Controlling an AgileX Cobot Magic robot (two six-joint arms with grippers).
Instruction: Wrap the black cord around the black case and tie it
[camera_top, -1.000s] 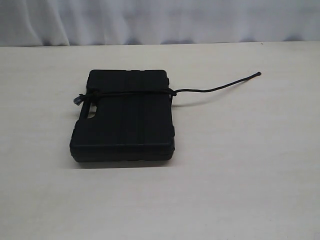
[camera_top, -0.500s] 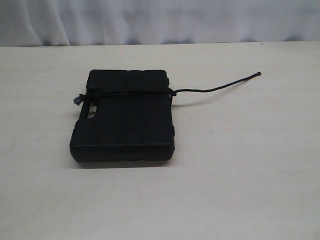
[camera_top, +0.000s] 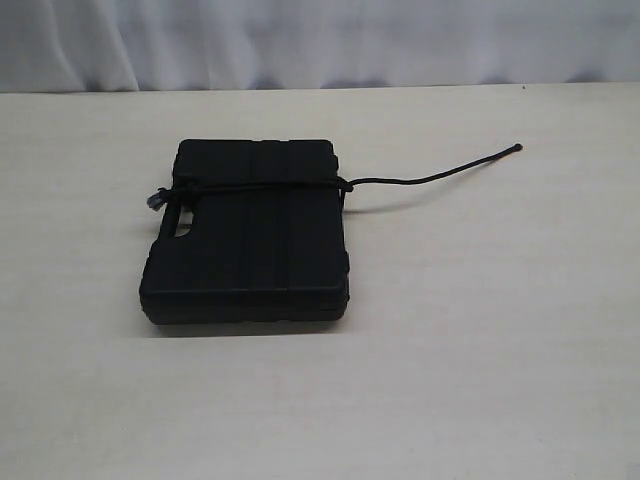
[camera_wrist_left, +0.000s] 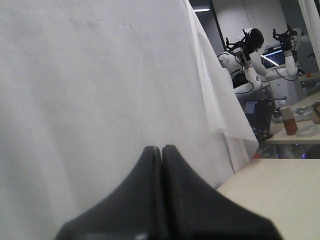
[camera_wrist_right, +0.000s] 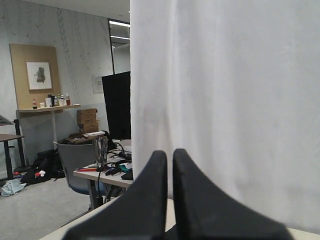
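Observation:
The black case (camera_top: 250, 240) lies flat on the pale table, left of centre in the exterior view. The black cord (camera_top: 260, 185) runs across its upper part and is knotted at the case's right edge. A free tail of the cord (camera_top: 440, 175) trails right toward the back, and a short end sticks out by the handle on the left. Neither arm shows in the exterior view. My left gripper (camera_wrist_left: 162, 148) is shut and empty, pointing at a white curtain. My right gripper (camera_wrist_right: 170, 152) is also shut with nothing in it, away from the case.
A white curtain (camera_top: 320, 40) hangs behind the table (camera_top: 480, 350). The wrist views look past the curtain into a room with desks, a monitor (camera_wrist_right: 117, 105) and another robot (camera_wrist_left: 245, 50).

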